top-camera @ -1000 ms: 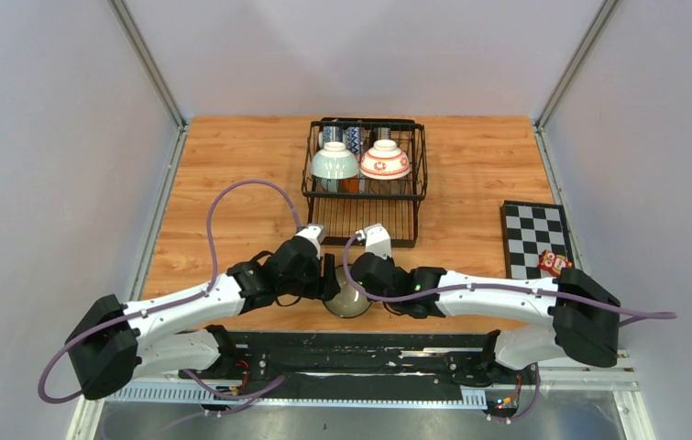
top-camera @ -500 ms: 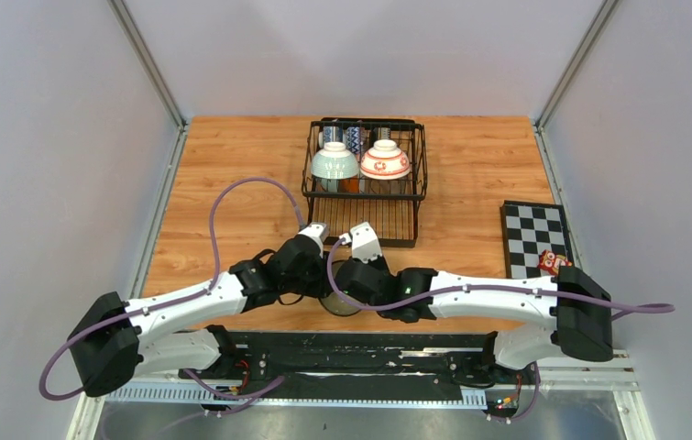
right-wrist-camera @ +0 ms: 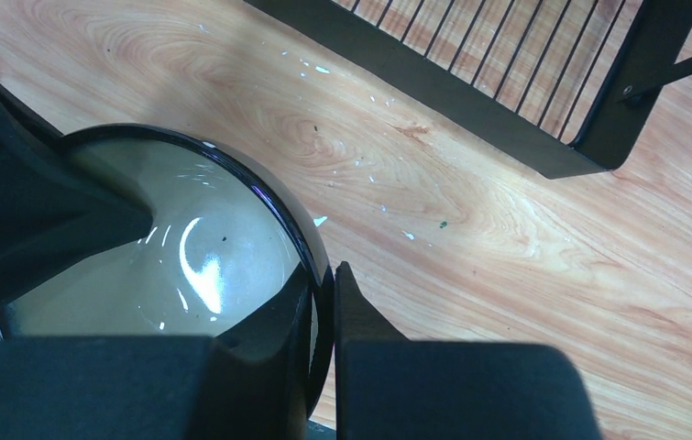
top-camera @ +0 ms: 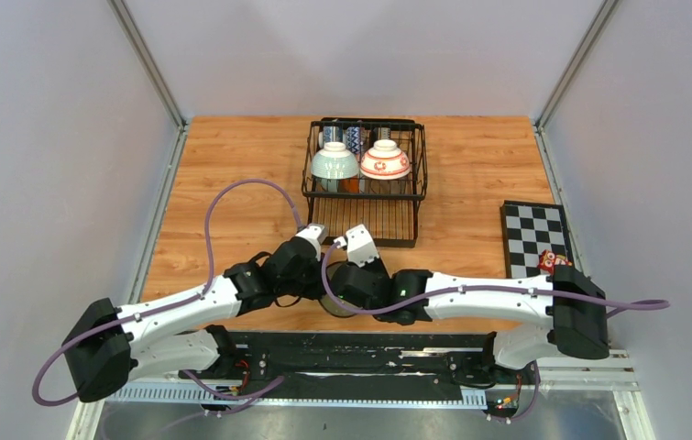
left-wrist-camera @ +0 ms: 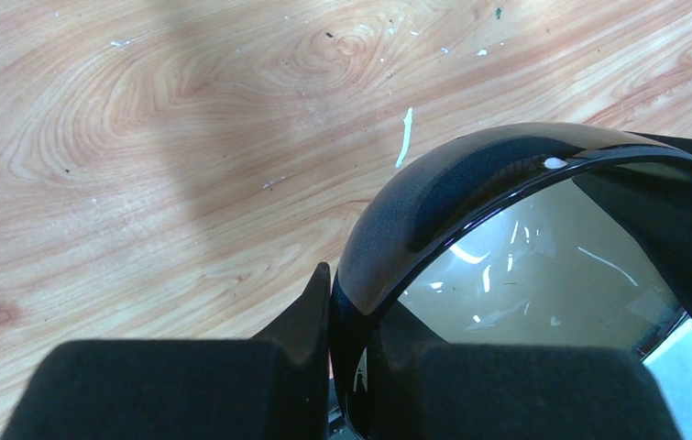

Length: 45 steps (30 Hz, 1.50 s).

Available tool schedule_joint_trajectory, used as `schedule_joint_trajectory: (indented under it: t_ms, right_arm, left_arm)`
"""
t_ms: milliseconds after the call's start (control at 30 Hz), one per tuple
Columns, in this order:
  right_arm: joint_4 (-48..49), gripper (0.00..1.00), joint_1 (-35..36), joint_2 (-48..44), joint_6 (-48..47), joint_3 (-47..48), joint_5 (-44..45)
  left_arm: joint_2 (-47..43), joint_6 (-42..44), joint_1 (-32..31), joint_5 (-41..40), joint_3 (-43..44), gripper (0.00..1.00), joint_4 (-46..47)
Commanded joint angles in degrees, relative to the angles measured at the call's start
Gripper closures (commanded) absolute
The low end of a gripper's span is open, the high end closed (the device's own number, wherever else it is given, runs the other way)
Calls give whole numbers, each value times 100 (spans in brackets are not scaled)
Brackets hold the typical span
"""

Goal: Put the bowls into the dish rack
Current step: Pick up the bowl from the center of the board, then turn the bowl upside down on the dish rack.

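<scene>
Left gripper (left-wrist-camera: 349,316) is clamped on the rim of a dark bowl (left-wrist-camera: 525,257), one finger inside and one outside; right gripper (right-wrist-camera: 324,298) nips the opposite rim likewise. The bowl is near the dish rack (top-camera: 365,195), before its slotted tier; green bowl (top-camera: 335,163) and red-patterned bowl (top-camera: 385,161) sit inside the rack

Overhead camera looks down from the near edge over the whole table (top-camera: 232,165); both wrist cameras, close in, share one black-rimmed bowl (right-wrist-camera: 186,257).
</scene>
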Motion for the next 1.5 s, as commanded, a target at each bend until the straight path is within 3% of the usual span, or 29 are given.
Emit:
schedule_joint_trajectory:
  t_ms: [0,200,433,633,867,1133,1467]
  right_arm:
    - [144,97,123,-253,124,155,126]
    - [410,92,122,-789,97,-160,-186]
    - [408,70,118,-1687,-80,-360,-486]
    - [452,30,122,-2741,-210,-737,-627]
    - [828,1,103,-3875,-599,-1395,-737]
    - [1375,0,23,-4741,-615,-1828,-1573]
    - [1949,0,-24,-4421,-147,-1827,-2238]
  left_arm:
    - [-268,-184,-53,-62,-158,100,338]
    - [-340,-175,-53,165,-156,100,661]
    - [-383,-175,-36,237,-232,100,1074]
    - [-439,-358,176,645,-404,100,1664]
    - [-887,-450,614,1227,-695,100,2164]
    - [-1184,-903,960,1850,-1276,100,3408]
    - [-1541,-1185,1018,2231,-1681,100,4621]
